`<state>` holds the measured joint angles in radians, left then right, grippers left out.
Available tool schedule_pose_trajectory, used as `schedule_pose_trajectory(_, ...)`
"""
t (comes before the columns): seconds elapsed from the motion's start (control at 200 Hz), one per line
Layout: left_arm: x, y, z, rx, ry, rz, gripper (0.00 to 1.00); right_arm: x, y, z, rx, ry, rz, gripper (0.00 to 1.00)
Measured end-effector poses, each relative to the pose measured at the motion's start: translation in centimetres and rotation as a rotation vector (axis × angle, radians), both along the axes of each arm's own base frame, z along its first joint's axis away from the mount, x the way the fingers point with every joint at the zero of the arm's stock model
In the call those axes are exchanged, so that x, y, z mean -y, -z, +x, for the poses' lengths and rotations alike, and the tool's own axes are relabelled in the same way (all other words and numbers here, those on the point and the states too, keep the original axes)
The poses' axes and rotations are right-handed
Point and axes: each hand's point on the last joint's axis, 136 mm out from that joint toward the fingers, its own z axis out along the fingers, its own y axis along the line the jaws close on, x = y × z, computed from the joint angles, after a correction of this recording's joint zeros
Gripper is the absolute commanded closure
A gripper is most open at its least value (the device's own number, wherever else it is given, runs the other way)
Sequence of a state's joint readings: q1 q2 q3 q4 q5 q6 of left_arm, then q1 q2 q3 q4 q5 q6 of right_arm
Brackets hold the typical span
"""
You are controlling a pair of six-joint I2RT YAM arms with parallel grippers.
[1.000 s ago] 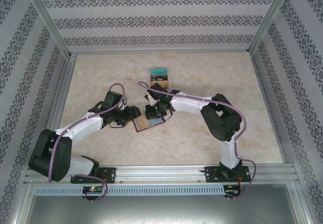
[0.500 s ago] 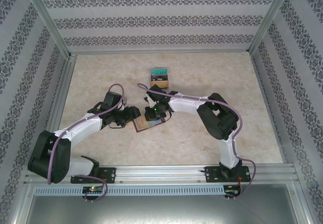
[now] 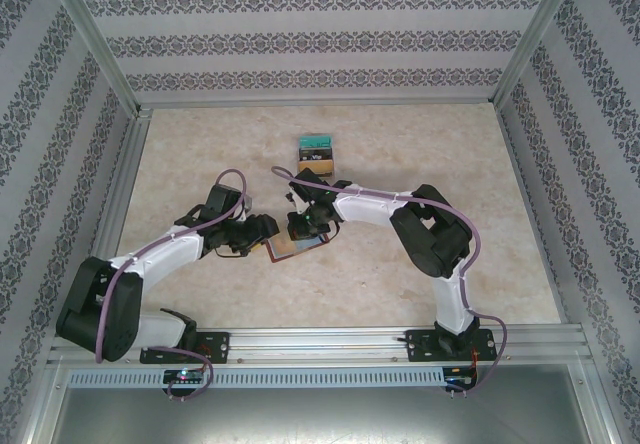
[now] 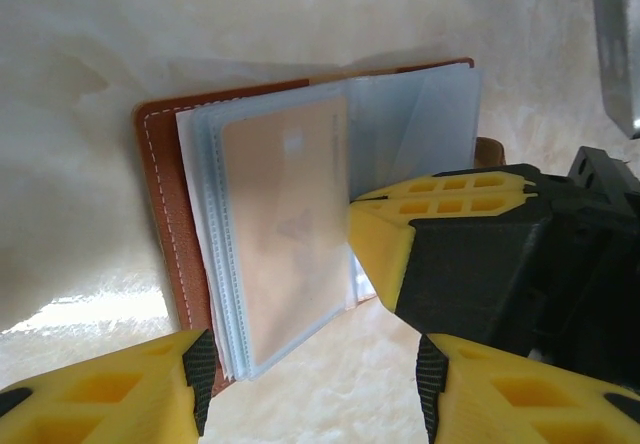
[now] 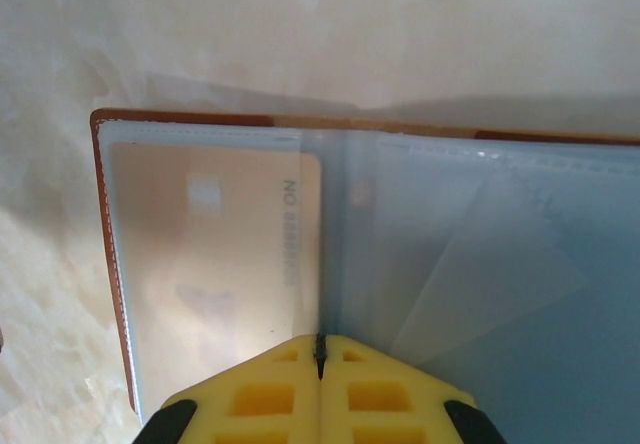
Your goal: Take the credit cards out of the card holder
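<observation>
The brown leather card holder (image 4: pixel 158 204) lies open on the table, its blue-grey sleeve pages fanned up. A tan credit card (image 4: pixel 285 229) sits inside the top sleeve, and its printed number shows through the plastic on the tan card (image 5: pixel 215 244). My right gripper (image 5: pixel 321 349) is shut, its yellow tips resting on the sleeves right at the card's inner edge. My left gripper (image 4: pixel 310 394) is open just above the holder's edge, with a corner of the holder between its pads. From above, the holder (image 3: pixel 285 249) lies between the left gripper (image 3: pixel 266 232) and the right gripper (image 3: pixel 303 228).
A small stepped stack with a teal top (image 3: pixel 315 150) lies on the beige table (image 3: pixel 420 154) behind the holder. Patterned walls with metal posts enclose the table on three sides. Both arms crowd the middle, the right forearm (image 3: pixel 375 207) stretching leftward.
My right gripper has come down slightly onto the open holder. The left gripper has stayed in place, open the same width.
</observation>
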<state>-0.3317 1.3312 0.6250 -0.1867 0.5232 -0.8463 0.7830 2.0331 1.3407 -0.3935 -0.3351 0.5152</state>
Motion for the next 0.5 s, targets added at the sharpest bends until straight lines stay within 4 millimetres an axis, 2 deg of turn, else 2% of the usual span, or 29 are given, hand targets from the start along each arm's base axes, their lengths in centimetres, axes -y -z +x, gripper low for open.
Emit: schedule_pose_trajectory(0.5, 0.9, 1.4, 0.7, -0.025, 0.002, -0.044, 0.42, 0.0, 0.1, -0.1, 0.003, -0.006, -0.017, 1.00)
